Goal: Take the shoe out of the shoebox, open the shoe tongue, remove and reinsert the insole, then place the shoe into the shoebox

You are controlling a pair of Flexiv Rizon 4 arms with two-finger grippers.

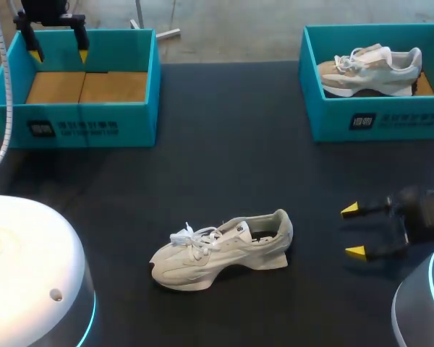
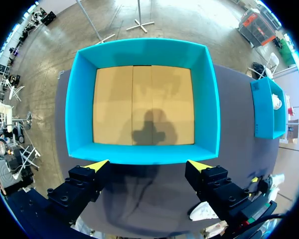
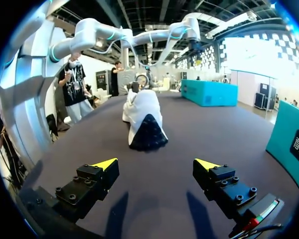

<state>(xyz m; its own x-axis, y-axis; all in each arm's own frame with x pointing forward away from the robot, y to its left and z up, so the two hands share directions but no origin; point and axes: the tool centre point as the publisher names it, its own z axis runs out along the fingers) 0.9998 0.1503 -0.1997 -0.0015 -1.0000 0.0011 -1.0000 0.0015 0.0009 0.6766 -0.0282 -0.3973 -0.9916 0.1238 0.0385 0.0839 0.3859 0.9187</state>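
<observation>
On the dark table stands the off-white laced shoe, upright, left hand and right hand both spread wide.

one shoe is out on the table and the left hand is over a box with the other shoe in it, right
No: the box under the left hand is empty, as the left wrist view shows. One shoe is out on the table.

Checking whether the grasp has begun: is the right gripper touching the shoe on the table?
Apart. The head view shows bare table between the right gripper and the shoe.
</observation>
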